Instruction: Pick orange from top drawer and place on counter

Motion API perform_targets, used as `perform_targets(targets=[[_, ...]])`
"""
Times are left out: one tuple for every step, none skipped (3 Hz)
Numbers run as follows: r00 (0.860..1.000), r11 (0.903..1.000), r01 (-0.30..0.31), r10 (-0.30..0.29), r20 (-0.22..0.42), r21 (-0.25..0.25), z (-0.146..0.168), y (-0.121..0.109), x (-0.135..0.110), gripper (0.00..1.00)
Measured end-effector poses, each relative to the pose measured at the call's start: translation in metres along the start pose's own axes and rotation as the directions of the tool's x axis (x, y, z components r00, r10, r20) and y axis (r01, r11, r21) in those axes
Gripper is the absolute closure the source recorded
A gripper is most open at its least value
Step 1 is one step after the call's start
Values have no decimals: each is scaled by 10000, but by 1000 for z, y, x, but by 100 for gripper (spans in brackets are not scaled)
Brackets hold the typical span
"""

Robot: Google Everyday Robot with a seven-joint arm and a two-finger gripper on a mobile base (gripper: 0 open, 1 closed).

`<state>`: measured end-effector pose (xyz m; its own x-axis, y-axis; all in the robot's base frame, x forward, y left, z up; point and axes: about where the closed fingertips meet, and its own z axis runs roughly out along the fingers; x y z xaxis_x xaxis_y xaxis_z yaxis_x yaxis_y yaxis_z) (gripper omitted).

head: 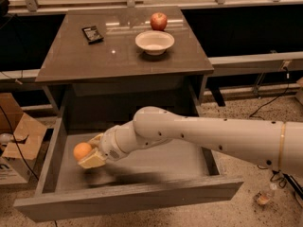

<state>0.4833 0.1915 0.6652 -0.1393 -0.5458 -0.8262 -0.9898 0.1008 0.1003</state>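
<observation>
The orange is at the left side of the open top drawer, held between the two pale fingers of my gripper. The gripper is shut on the orange and holds it a little above the drawer's flat bottom, with a dark shadow below it. My white arm reaches in from the right, across the drawer. The counter lies above and behind the drawer.
On the counter stand a white bowl, a red apple behind it, and a small black packet at the back left. A cardboard box sits on the floor left of the drawer.
</observation>
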Motion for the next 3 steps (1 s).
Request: perform_targets(targets=[[9996, 9983, 258, -254, -82, 521, -40, -20, -21, 100], [9917, 9880, 1164, -1101, -659, 1019, -95, -54, -42, 100], [9623, 9576, 2457, -2224, -1563, 1503, -180, -111, -82, 100]])
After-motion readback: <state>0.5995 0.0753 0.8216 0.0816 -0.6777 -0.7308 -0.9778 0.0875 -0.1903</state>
